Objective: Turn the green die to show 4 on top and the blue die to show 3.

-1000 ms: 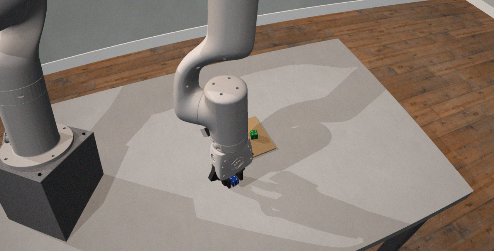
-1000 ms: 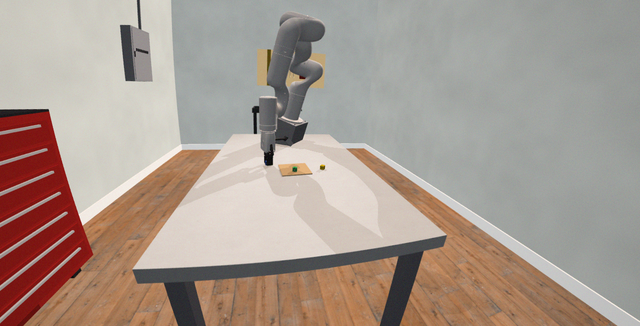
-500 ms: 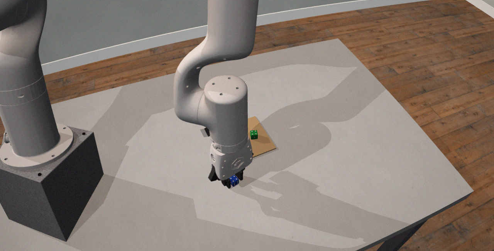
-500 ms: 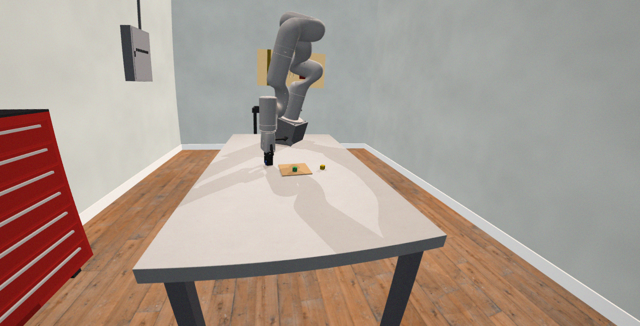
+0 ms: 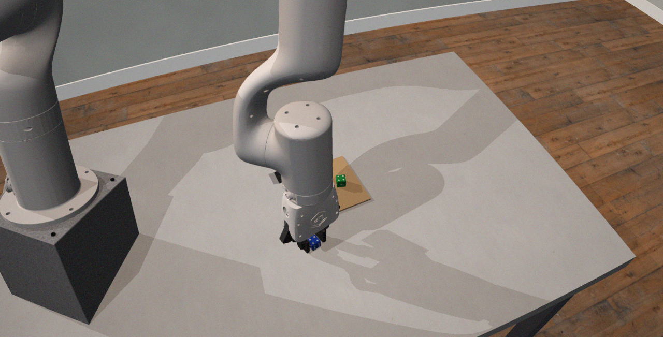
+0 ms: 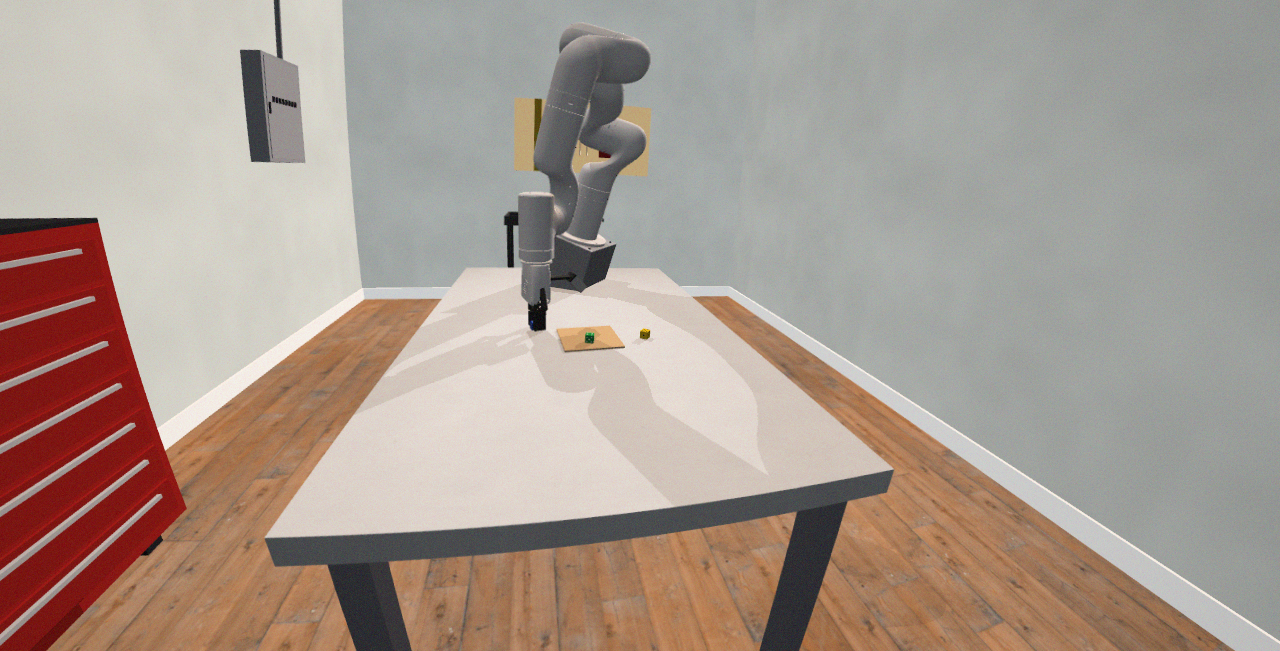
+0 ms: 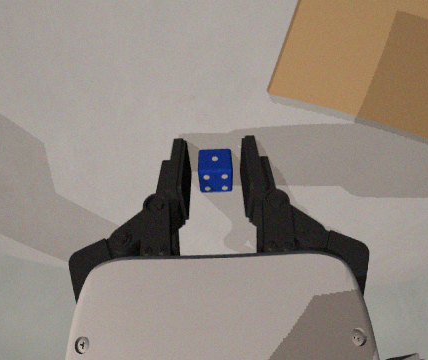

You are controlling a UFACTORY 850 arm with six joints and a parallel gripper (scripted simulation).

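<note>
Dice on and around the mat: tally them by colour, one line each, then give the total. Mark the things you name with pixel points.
Green (image 5: pixel 340 180) (image 6: pixel 588 338): 1
Blue (image 5: pixel 314 242) (image 7: pixel 215 170): 1
Yellow (image 6: pixel 644 333): 1
Total: 3

The pale grey tabletop (image 5: pixel 486 186) (image 6: pixel 501 468) (image 7: pixel 74 60) has straight sides and a darker grey edge (image 6: pixel 572 538), with dark legs (image 6: pixel 819 557) below. Broad shadows fall across its matte surface. A thin tan mat (image 5: pixel 356 194) (image 6: pixel 608 339) (image 7: pixel 334 60) lies flat on it. In the exterior view, the blue die (image 5: pixel 313 242) (image 6: pixel 532 325) (image 7: pixel 215 170) rests to the left of the mat, near but apart from it, and the yellow die (image 6: pixel 644 333) sits just beyond its right side. The wrist view shows the blue die's one-pip and four-pip faces; the yellow die's pips are too small to read.
</note>
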